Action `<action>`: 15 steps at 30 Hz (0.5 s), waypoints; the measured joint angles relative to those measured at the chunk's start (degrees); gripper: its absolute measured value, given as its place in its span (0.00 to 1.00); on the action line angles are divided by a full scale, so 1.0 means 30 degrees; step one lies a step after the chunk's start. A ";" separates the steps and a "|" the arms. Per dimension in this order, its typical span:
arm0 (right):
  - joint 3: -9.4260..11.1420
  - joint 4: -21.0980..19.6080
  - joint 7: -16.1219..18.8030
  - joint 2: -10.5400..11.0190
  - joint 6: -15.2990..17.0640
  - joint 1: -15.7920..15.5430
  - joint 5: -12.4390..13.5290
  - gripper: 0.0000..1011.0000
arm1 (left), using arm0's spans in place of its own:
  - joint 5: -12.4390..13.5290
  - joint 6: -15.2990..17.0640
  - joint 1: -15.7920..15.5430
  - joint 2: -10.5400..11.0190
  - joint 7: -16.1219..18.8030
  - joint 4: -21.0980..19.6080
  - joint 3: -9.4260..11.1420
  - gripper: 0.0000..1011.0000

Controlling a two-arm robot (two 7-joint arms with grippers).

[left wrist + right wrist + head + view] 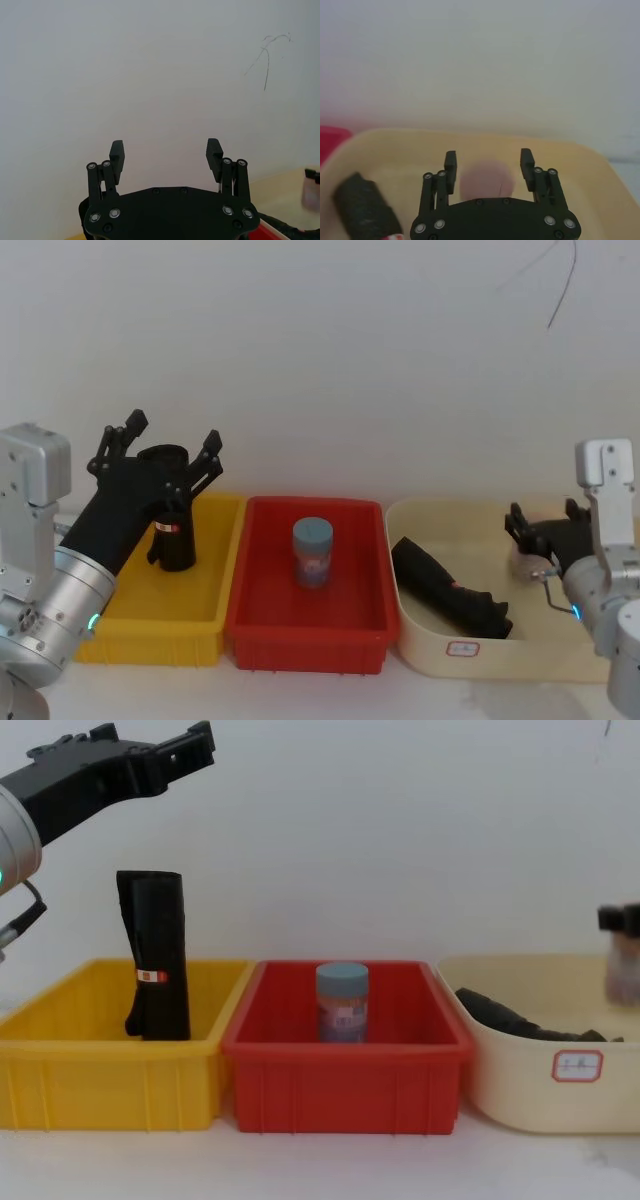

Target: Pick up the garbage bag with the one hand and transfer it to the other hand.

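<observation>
Hovering above the yellow bin [110, 635], the left gripper [160, 445] spreads its fingers wide and holds nothing. The garbage bag [155, 955] (a matte black roll with a red-and-white band) stands upright in that bin. The right gripper [489, 162] hangs open over the cream tub [440, 665], beside a second black roll [450, 590].
</observation>
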 joint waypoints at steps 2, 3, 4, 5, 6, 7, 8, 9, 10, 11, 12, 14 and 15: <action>0.0097 0.0280 -0.0117 -0.0004 0.0005 0.0044 -0.0069 0.78 | 0.0000 0.0000 0.0001 0.0000 0.0001 0.0000 0.0000 0.99; 0.0163 0.0526 -0.0228 -0.0003 0.0006 0.0073 -0.0153 0.81 | 0.0000 0.0000 0.0000 0.0000 0.0001 -0.0001 0.0000 0.99; 0.0193 0.0634 -0.0269 -0.0005 0.0006 0.0086 -0.0183 0.83 | 0.0001 0.0000 0.0001 0.0000 0.0001 0.0000 0.0001 0.99; 0.0217 0.0723 -0.0300 -0.0006 0.0001 0.0094 -0.0212 0.85 | 0.0001 0.0000 0.0000 0.0000 0.0001 -0.0001 0.0001 0.99; 0.0277 0.0895 -0.0354 -0.0005 -0.0014 0.0106 -0.0271 0.90 | 0.0001 0.0000 0.0000 0.0001 0.0001 0.0000 0.0000 0.99; 0.0298 0.0962 -0.0387 -0.0003 -0.0032 0.0109 -0.0302 0.91 | 0.0000 0.0000 0.0000 0.0000 0.0001 0.0000 0.0001 0.99; 0.0318 0.1017 -0.0400 -0.0003 -0.0046 0.0110 -0.0319 0.94 | -0.0001 0.0000 0.0000 -0.0001 0.0001 0.0000 0.0000 0.99; 0.0335 0.1066 -0.0418 -0.0001 -0.0071 0.0111 -0.0346 0.94 | 0.0000 0.0000 0.0000 0.0000 0.0001 0.0000 0.0001 0.99; 0.0366 0.1157 -0.0429 0.0004 -0.0107 0.0111 -0.0391 0.99 | 0.0001 0.0000 0.0001 0.0000 0.0001 0.0000 0.0000 0.99; 0.0372 0.1168 -0.0430 0.0003 -0.0128 0.0112 -0.0407 0.99 | 0.0000 -0.0001 0.0001 0.0000 0.0000 0.0000 0.0000 0.99; 0.0400 0.1184 -0.0431 0.0005 -0.0170 0.0102 -0.0436 0.99 | 0.0000 0.0000 0.0000 0.0000 0.0001 -0.0001 0.0000 0.99; 0.0414 0.1179 -0.0426 0.0009 -0.0225 0.0076 -0.0467 0.99 | 0.0000 -0.0001 0.0000 0.0000 0.0001 -0.0001 0.0000 0.99; 0.0418 0.1134 -0.0407 0.0011 -0.0251 0.0036 -0.0480 0.99 | 0.0000 -0.0001 0.0000 0.0000 0.0001 -0.0001 0.0000 0.99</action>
